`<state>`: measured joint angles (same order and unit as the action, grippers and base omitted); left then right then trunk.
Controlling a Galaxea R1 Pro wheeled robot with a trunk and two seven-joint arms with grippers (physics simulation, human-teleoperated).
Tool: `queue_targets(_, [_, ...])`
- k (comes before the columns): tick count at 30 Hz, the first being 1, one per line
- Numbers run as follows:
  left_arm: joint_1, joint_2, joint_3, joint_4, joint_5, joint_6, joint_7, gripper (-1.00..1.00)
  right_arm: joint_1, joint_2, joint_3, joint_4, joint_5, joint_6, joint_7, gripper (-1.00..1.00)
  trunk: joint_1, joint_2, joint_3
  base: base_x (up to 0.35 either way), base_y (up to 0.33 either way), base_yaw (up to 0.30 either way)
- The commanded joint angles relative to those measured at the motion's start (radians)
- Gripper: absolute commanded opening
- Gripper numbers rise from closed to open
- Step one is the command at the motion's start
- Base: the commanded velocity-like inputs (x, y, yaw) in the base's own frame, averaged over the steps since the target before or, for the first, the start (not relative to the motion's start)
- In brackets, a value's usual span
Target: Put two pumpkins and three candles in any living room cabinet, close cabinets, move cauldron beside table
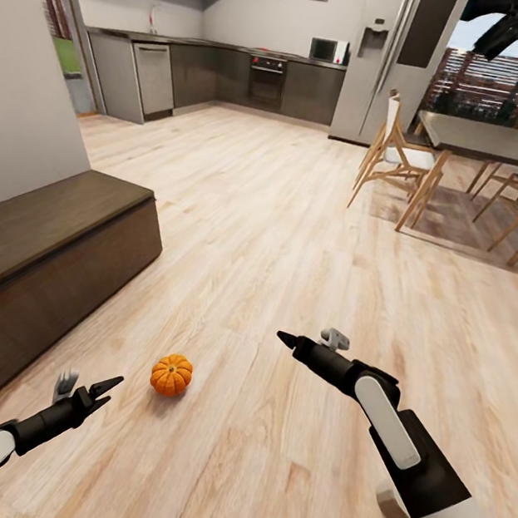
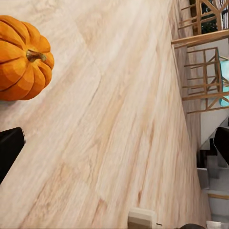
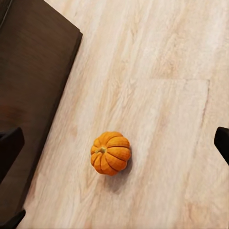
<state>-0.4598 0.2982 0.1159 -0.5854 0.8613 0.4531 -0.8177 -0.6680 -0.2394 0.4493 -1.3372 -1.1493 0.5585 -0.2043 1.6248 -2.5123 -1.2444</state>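
Grippers first: your left gripper [image 1: 93,393] hangs low over the floor [image 1: 296,240] with its fingers parted and empty, and your right gripper [image 1: 305,344] sits higher and further out, fingers likewise spread with nothing between them. In both wrist views the dark tips stand at opposite edges, wide apart.

Just beyond your left gripper, the small pumpkin [image 1: 171,374] rests upright on the planks, stem up, near the left fingers but not touching them. The left wrist view has it [image 2: 23,57] off to one side of the fingers rather than between them, so you are not yet lined up. The right wrist view looks down on it [image 3: 110,152] with bare floor around it.

To your left runs the cabinet [image 1: 33,272], its dark front panels flush and shut as far as you can see, the pumpkin near its end.

Further off stand the dining table [image 1: 489,142] with chairs [image 1: 394,155], then the grey kitchen [image 1: 231,73].

By this showing you are early in the job: this pumpkin is still out on the floor and ungrasped, the cabinet must be opened for it, and nothing here tells you how the other pumpkin, candles or cauldron stand.
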Motion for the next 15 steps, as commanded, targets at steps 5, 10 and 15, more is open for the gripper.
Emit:
queue_targets(5, [-0.001, -0.010, 0.001, -0.016, 0.008, 0.009, -0.020, 1.00, -0.001, -0.001, 0.003, -0.045, -0.010, 0.000, -0.013, 1.00, 0.002, -0.002, -0.020, 0.000, 0.000, 0.000])
queue_targets(10, [-0.001, -0.024, -0.003, -0.041, 0.005, 0.008, -0.050, 1.00, -0.001, -0.001, 0.003, -0.056, -0.010, 0.000, -0.014, 1.00, 0.004, -0.003, -0.040, 0.000, 0.000, 0.000])
queue_targets(15, [-0.001, -0.025, -0.005, -0.049, 0.006, 0.008, -0.056, 1.00, -0.001, -0.001, 0.003, -0.068, -0.011, 0.001, -0.014, 1.00, 0.007, -0.004, -0.059, 0.000, 0.000, 0.000])
